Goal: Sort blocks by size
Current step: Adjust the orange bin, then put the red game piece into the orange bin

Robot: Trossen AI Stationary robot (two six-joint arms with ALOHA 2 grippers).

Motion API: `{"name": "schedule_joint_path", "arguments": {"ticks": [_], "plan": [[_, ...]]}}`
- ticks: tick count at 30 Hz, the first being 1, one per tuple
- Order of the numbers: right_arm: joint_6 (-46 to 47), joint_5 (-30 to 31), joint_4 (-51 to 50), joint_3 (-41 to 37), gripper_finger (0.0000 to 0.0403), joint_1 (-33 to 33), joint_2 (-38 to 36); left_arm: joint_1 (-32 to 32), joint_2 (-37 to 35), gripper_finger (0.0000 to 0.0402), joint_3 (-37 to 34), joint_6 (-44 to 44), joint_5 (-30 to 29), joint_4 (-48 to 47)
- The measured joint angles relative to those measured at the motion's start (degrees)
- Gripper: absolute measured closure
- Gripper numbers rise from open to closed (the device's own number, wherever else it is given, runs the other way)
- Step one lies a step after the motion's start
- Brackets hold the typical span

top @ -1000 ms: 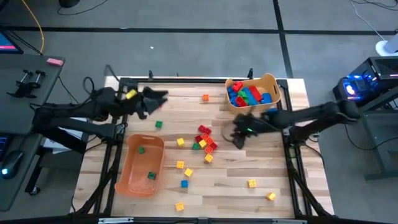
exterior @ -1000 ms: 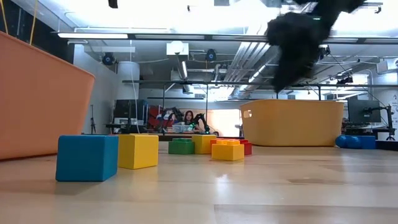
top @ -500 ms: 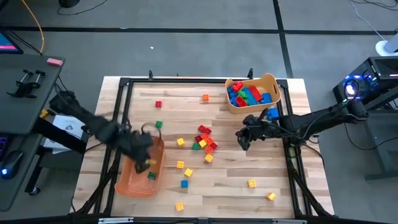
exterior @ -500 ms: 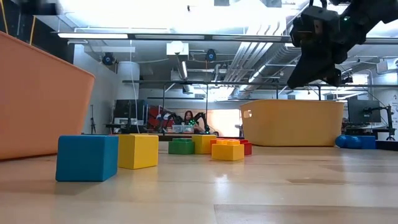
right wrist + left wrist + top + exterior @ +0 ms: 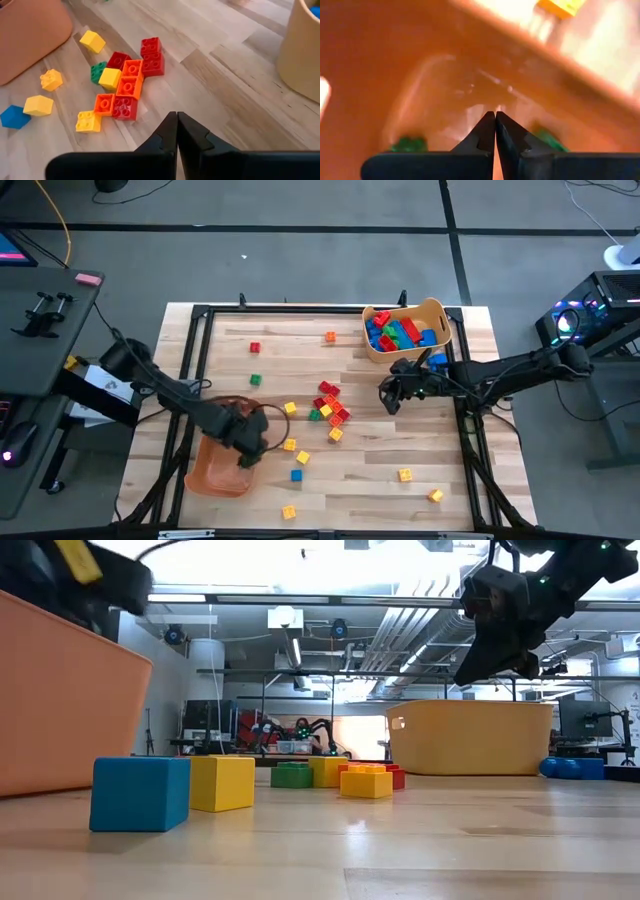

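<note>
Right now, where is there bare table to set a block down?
Free: the strip between the tan bin and the two yellow blocks near the front right corner. Crowded: the central block cluster and the scatter beside the orange bin.

No readable text, labels, brands, numbers or signs anywhere: none on blocks (image 5: 132,82), bins, bench or room beyond.

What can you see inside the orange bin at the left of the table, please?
Inside the orange bin, two green blocks show beside the shut left hand. From above, that hand and its arm cover much of the bin's floor.
</note>
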Motion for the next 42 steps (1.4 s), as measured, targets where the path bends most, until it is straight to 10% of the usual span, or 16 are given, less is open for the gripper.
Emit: {"name": "schedule_joint_path", "arguments": {"ticks": [25, 36, 42], "plan": [[0.0, -5.0, 12.8, 0.0, 0.0393, 0.2, 0.1, 16.5, 1.2, 0.0401, 0.1, 13.8, -5.6, 22.3], [-5.1, -18.6, 21.9, 0.0, 0.0205, 2.2, 13.2, 23.7, -4.7, 0.0401, 0.1, 13.7, -9.2, 13.9], [-11.0, -14.5, 21.4, 4.7, 0.0142, 6.2, 24.6, 24.8, -12.6, 0.0401, 0.1, 12.6, -13.1, 13.5]]}}
